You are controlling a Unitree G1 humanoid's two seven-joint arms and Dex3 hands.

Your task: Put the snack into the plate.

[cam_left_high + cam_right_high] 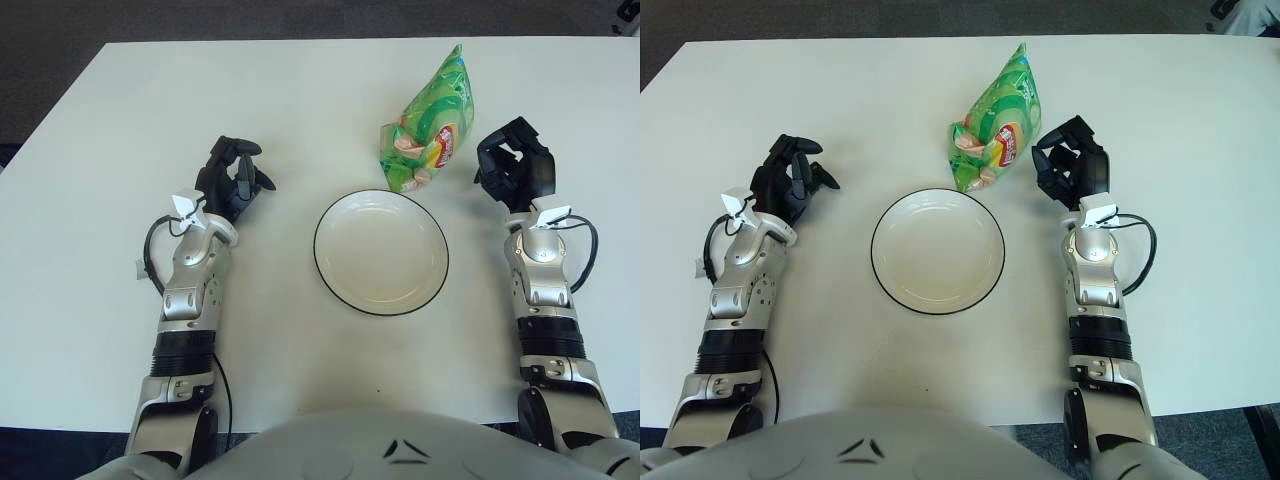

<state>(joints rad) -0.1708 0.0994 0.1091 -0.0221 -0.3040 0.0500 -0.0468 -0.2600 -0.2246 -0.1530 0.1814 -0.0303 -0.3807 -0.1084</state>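
Right hand [512,160] is out over the white bench [120,120], sitting just to the right of the green crinkly plastic snack bag [432,125]. Its black fingers [492,158] are loosely curled toward the bag but there's a sliver of bench showing between them and the plastic, so it's not holding anything. The bag lies tilted, its narrow sealed end pointing away from the robot and its fat end with the red label closest to the hand's inner side.

The round white plate with a thin dark rim [335,275] is nearer the robot than the bag, down and to the left of the right hand, between the two forearms. The bag's lower end comes right up beside the plate's far rim, and the plate has nothing in it.

Left hand [232,175] shows well off to the left of the plate, fingers relaxed and half bent, holding nothing.
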